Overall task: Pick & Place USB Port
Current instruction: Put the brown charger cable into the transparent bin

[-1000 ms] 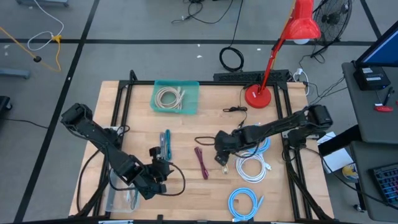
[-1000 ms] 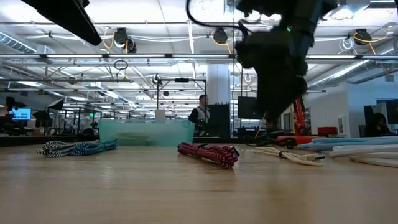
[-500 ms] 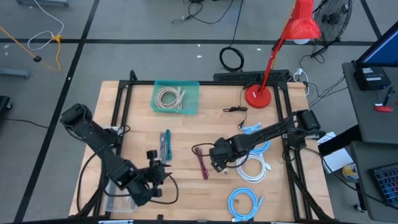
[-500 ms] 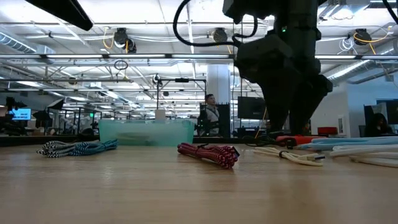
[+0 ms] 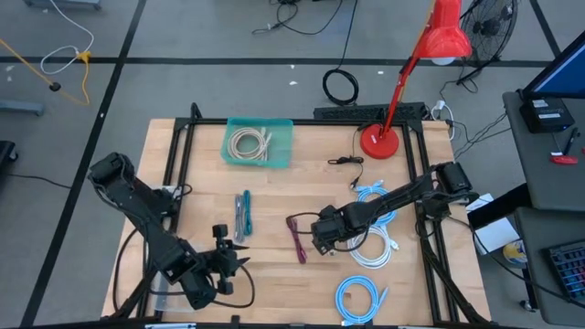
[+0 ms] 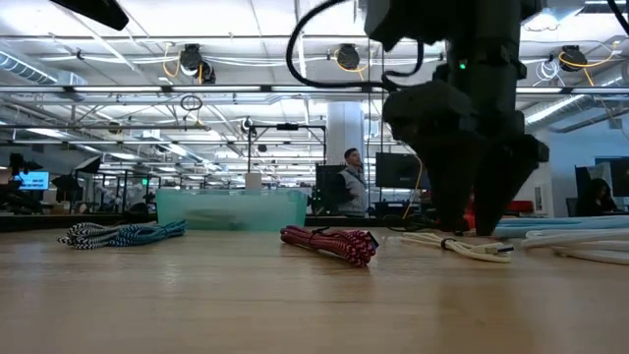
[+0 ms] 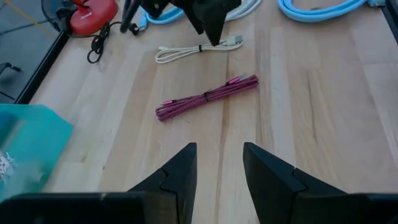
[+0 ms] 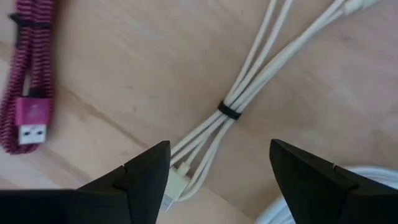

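Since the earlier frames: left arm has drawn back toward the table's near-left corner; right arm has turned a little and come down over the cream cable. A person in the room behind has walked rightward past the bin.

Table [image 5: 274, 183]: pale wood, dark frame rails along both sides.

Red desk lamp [image 5: 430, 55]: base at the far right of the table, shade tipped out beyond the far edge.

Teal bin [image 5: 259, 143]: far side, left of centre, with a pale coiled cable inside.

Left gripper [image 5: 230, 262]: near the front edge, left of centre, off the table top, nothing between the fingers; fingers [image 7: 180, 174] stand narrowly apart and point across at the magenta cable.

Right gripper [image 5: 322, 236]: centre of the table, low over the cream cable, fingers [image 8: 146, 177] spread wide to either side of it. No contact visible.

Cables:
- White coil [image 5: 370, 249] and blue coil [image 5: 358, 297], right half, near side.
- Blue-striped cable [image 5: 242, 212], left of centre.
- Magenta cable [image 5: 297, 239], just left of the right gripper, USB plug exposed at one end [image 8: 31, 115].
- Cream cable [image 8: 230, 112], bundled by a dark tie, lying on the wood beneath the right gripper.
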Motion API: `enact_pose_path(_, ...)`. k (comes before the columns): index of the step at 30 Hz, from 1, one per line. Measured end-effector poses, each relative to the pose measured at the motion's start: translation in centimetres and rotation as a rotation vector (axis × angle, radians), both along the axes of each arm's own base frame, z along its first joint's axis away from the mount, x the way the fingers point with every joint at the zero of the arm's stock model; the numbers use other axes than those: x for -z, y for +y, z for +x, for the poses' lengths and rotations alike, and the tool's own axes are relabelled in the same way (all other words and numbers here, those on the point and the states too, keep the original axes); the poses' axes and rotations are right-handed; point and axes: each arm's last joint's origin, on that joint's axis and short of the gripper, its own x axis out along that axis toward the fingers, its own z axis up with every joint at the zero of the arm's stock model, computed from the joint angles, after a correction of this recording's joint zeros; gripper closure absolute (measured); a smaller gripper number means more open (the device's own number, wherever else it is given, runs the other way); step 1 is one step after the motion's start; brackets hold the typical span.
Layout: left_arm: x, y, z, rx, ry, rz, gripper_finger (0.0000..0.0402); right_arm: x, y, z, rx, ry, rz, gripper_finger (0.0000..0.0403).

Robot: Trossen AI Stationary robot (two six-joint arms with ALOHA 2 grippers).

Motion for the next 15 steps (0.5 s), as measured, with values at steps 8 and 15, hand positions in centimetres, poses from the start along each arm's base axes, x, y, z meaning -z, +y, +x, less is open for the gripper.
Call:
enact_pose_path(8,-0.1,0.0,0.0,-0.017,-0.021,0.007,0.0270,2.1,-0.1,-0.6,0.016,-0.073,0.045,0.0149)
enact_pose_path(15,-0.1,0.0,0.0,-0.021,-0.027,0.009,0.0270,2.2,-0.2,-0.8,0.016,-0.049,0.033,0.0231)
